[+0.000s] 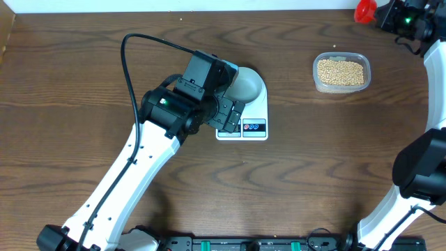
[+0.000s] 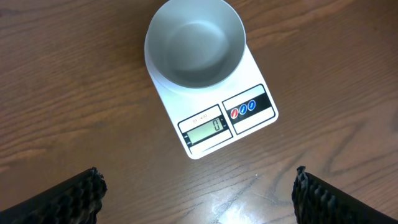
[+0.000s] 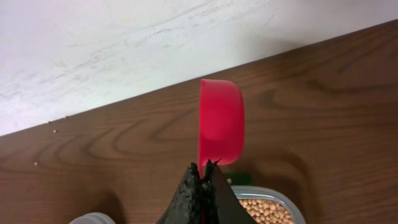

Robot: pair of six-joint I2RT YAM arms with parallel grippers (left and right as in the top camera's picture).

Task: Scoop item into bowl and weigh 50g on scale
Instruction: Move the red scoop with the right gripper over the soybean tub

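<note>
The pale bowl (image 2: 194,42) sits empty on the white scale (image 2: 249,129), whose display reads 0; in the overhead view the bowl (image 1: 248,85) and scale (image 1: 255,127) lie mid-table, partly under my left arm. My left gripper (image 2: 198,196) is open and empty, above the left side of the scale. The tan beans (image 1: 340,72) fill a clear tub (image 1: 340,87) at the back right. My right gripper (image 3: 204,168) is shut on the handle of a red scoop (image 3: 221,119), held high at the far right corner (image 1: 365,10). The scoop's inside is hidden.
The table's far edge meets a white wall (image 3: 155,37). A few stray beans lie along that edge (image 3: 55,130). The tub of beans also shows under the right gripper (image 3: 267,208). The right arm's base stands at the front right (image 1: 418,174).
</note>
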